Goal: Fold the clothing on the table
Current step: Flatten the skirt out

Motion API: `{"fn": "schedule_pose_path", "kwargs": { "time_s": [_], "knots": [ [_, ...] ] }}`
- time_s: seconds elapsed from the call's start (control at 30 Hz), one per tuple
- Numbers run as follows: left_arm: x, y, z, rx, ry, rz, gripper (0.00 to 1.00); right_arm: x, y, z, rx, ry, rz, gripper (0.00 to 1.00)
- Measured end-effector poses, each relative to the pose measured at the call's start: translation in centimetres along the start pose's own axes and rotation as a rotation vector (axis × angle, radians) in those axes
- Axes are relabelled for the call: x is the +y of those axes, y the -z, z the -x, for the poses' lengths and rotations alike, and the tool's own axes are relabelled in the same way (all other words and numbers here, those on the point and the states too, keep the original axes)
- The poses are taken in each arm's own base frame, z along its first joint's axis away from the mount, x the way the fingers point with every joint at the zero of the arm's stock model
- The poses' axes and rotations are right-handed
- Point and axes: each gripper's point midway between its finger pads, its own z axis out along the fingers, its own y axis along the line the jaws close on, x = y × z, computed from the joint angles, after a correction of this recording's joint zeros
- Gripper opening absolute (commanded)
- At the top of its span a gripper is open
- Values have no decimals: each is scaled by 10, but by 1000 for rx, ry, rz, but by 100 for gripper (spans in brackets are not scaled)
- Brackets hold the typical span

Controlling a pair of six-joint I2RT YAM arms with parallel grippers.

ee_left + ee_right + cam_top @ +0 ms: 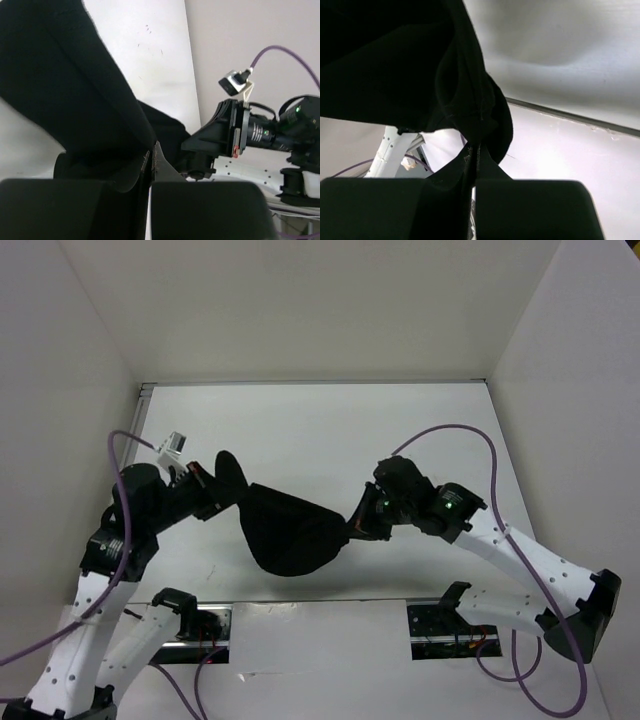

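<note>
The left gripper [214,503] and right gripper [356,528] each clamp the floppy plain black fabric garment [290,537], slung between them over the matte white rectangular tabletop [330,430].

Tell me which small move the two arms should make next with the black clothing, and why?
Probably lower both together to lay it flat. The left tool and right tool are each shut on an edge of the clothing, which sags between them over the table.

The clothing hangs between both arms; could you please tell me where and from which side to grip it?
Probably at its two top ends, each from its outer side, as the left end effector and right end effector pinch it: the clothing sags floppy between them, so those ends offer firm edges.
</note>
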Motion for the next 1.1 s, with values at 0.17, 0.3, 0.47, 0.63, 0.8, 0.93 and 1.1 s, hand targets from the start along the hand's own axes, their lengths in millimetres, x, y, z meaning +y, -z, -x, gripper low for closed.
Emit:
{"fn": "schedule_pose_path", "kwargs": {
  "time_s": [0.17, 0.3, 0.47, 0.63, 0.8, 0.93, 1.1],
  "knots": [
    [64, -51, -24, 132, 113, 169, 0, -37, -15, -3, 22, -66, -82, 0],
    [149, -121, -43, 285, 211, 438, 13, -75, -43, 17, 4, -120, -235, 0],
    [180, -202, -16, 299, 192, 490, 90, -116, -72, 66, -76, -134, -439, 0],
    [144, -217, 23, 154, 110, 386, 94, -121, -87, 117, -163, -92, -511, 0],
    [116, -157, 0, 89, 60, 326, 83, -128, -101, 140, -192, -60, -547, 0],
    [97, -102, -35, 76, 53, 252, 42, -147, -115, 144, -170, -54, -601, 0],
    [79, -50, -57, 4, 68, 101, 28, -168, -124, 152, -150, -75, -638, 0]
  ]
}}
